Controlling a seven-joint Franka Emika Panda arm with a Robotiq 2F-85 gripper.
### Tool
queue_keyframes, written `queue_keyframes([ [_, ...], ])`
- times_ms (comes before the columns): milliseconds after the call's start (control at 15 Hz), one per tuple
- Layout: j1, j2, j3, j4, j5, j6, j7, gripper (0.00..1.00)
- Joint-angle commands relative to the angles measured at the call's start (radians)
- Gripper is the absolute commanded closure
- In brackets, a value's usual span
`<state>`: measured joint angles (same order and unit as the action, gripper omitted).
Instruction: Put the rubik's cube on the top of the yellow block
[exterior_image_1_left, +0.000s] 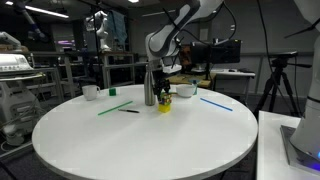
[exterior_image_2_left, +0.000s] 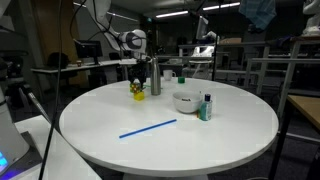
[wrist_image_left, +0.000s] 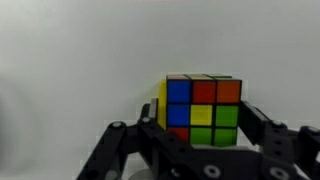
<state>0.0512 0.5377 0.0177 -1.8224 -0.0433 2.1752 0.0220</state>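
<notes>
The rubik's cube (wrist_image_left: 203, 108) sits between my gripper's (wrist_image_left: 200, 120) two fingers in the wrist view, with blue, red, orange, yellow and green tiles facing the camera. The fingers are open around it, with a gap at its left side. A thin yellow strip (wrist_image_left: 161, 100) shows at the cube's left edge. In both exterior views the gripper (exterior_image_1_left: 163, 90) (exterior_image_2_left: 138, 80) points down right over the yellow block (exterior_image_1_left: 165, 107) (exterior_image_2_left: 137, 94) on the round white table (exterior_image_1_left: 140, 140). There the cube is a small colourful shape at the top of the block, and I cannot tell whether it touches it.
A steel bottle (exterior_image_1_left: 151, 88) (exterior_image_2_left: 154, 78) stands right beside the block. A white bowl (exterior_image_1_left: 186, 91) (exterior_image_2_left: 185, 101), a small bottle (exterior_image_2_left: 206, 107), a white cup (exterior_image_1_left: 90, 92), a green stick (exterior_image_1_left: 114, 107), a blue stick (exterior_image_2_left: 148, 128) and a black pen (exterior_image_1_left: 130, 111) lie around.
</notes>
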Motion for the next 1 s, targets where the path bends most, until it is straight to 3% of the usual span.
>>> queue_keyframes([
  [0, 0.001, 0.009, -0.006, 0.019, -0.022, -0.016, -0.016, 0.00],
  [400, 0.019, -0.078, -0.003, -0.026, -0.039, -0.069, -0.001, 0.00],
  [933, 0.073, -0.318, 0.013, -0.119, -0.132, -0.247, 0.052, 0.00],
])
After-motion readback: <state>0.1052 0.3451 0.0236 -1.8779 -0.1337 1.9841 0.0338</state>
